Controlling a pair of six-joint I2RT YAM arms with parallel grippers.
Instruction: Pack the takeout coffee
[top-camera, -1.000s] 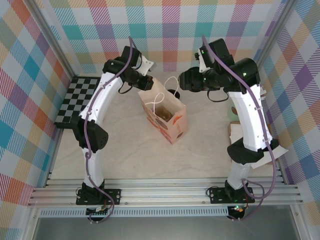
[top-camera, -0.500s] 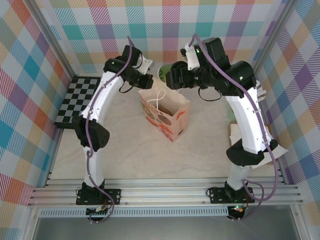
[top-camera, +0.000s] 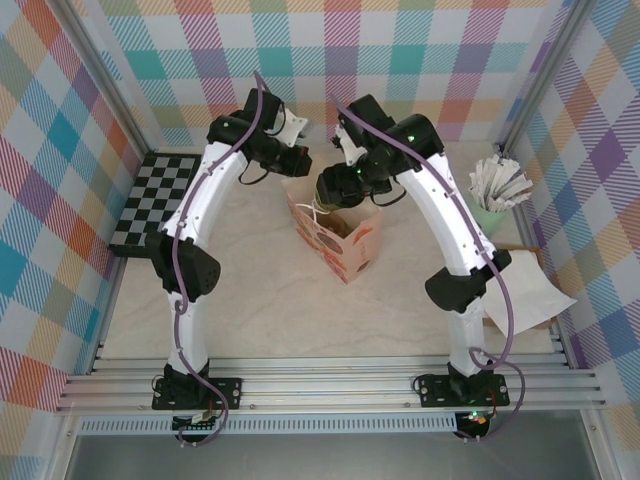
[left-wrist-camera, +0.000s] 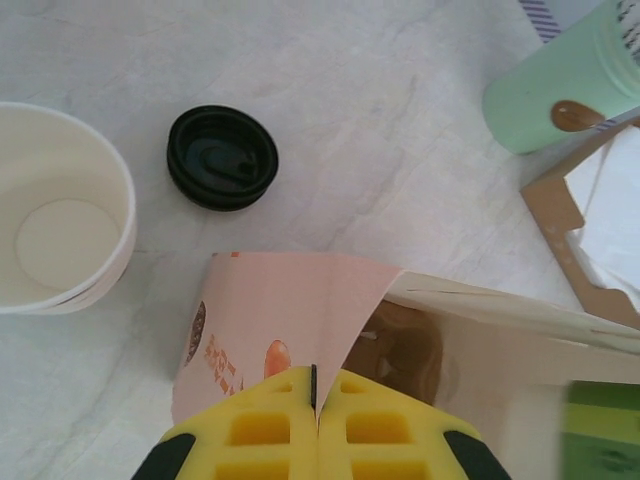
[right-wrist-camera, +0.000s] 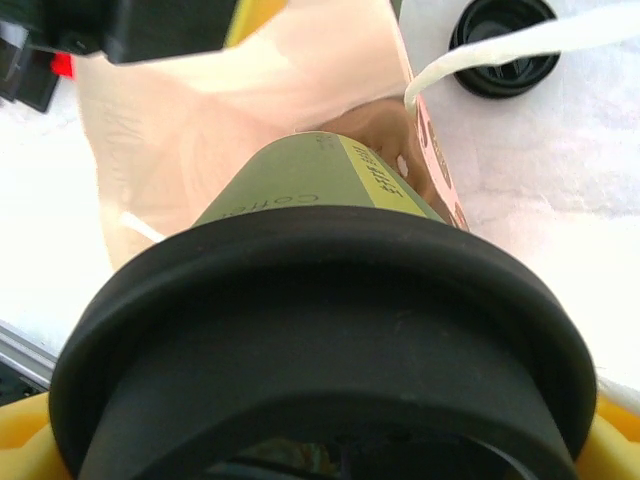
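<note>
The takeout coffee (right-wrist-camera: 318, 190), a dark-green cup with a black lid (right-wrist-camera: 320, 330) on it, lies tilted in my right gripper (top-camera: 338, 184), which is shut on it. Its bottom points into the open mouth of the pink paper bag (top-camera: 340, 240). The cup's green side (left-wrist-camera: 600, 430) shows at the bag's far edge in the left wrist view. My left gripper (left-wrist-camera: 316, 385) is shut on the bag's top edge (left-wrist-camera: 300, 300), holding it open at the back left (top-camera: 298, 160).
A loose black lid (left-wrist-camera: 222, 157) lies on the table behind the bag, next to a cream-lined cup (left-wrist-camera: 60, 210). A mint-green cup of white sticks (top-camera: 497, 185) stands at the right. A cardboard holder (left-wrist-camera: 570, 235) and a checkerboard (top-camera: 155, 200) flank the bag.
My right arm has swung left with the coffee, from the back of the table to above the bag's mouth. The left gripper has kept its hold on the bag.
</note>
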